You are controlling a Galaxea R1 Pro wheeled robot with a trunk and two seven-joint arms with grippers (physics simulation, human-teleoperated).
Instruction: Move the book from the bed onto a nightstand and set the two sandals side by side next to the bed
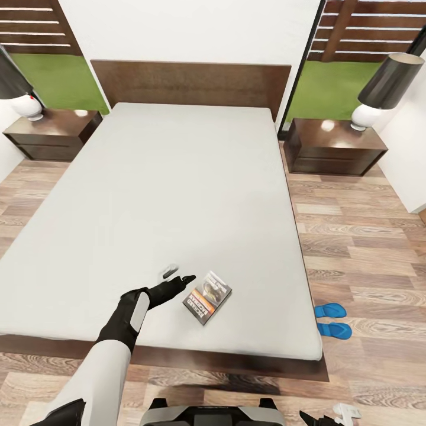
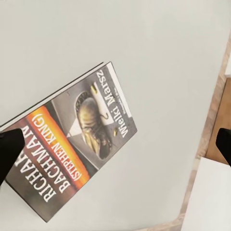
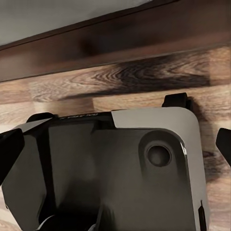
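The book [image 1: 207, 297] lies flat on the bed [image 1: 165, 195], low and just right of centre in the head view, near the mattress's foot edge, so the first half of the job is not yet done. The left tool [image 1: 179, 278] reaches over the mattress just left of the book, its dark fingers spread wide and holding nothing; whether a fingertip touches the cover I cannot tell. In the left wrist view the book [image 2: 72, 144] sits at an angle between two dark tips at opposite edges of the frame, one at the cover's corner. It is a thin paperback: dark cover, an orange band with white lettering, a greyish picture of a shoe, a white strip along one side. Either nightstand would do, the left one [image 1: 53, 135] in the upper left or the right one [image 1: 334, 147] in the upper right, each carrying a lamp. The blue sandals [image 1: 331, 319] lie on the wood floor at lower right, close beside the bed's corner and next to each other; that part looks largely settled, I judge. The right tool [image 1: 319, 419] peeks in at the bottom edge; the right wrist view shows its tips [image 3: 10, 149] set far apart, empty, over the robot's base.
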